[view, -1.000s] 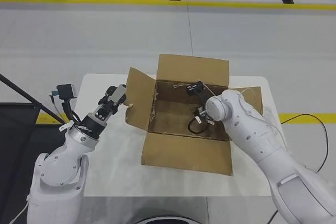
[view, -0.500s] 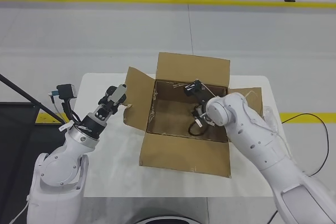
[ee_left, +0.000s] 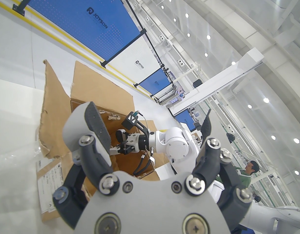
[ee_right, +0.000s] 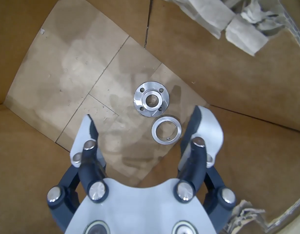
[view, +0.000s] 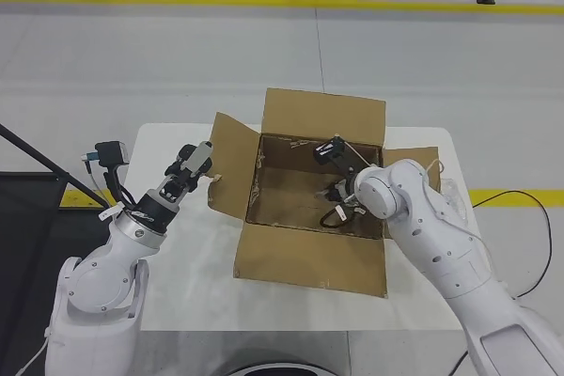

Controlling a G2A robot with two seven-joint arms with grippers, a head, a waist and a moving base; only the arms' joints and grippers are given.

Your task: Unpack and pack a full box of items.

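The open cardboard box stands in the middle of the white table. My right gripper hangs open inside it, just above the box floor. Beneath it lie two metal parts: a round flange with bolt holes and a plain ring, side by side and almost touching. The ring sits close to one fingertip. Nothing is between the fingers. My left gripper is open and empty, held above the table to the left of the box's left flap.
Torn cardboard hangs from the edge of a box wall beyond the metal parts. The box's flaps stand up on the far side and fold outward on the left. Clear plastic film lies on the table right of the box.
My right arm's elbow has shifted a little to the right while its wrist stayed in the box. The box's front edge slid slightly left. The left arm has kept still.
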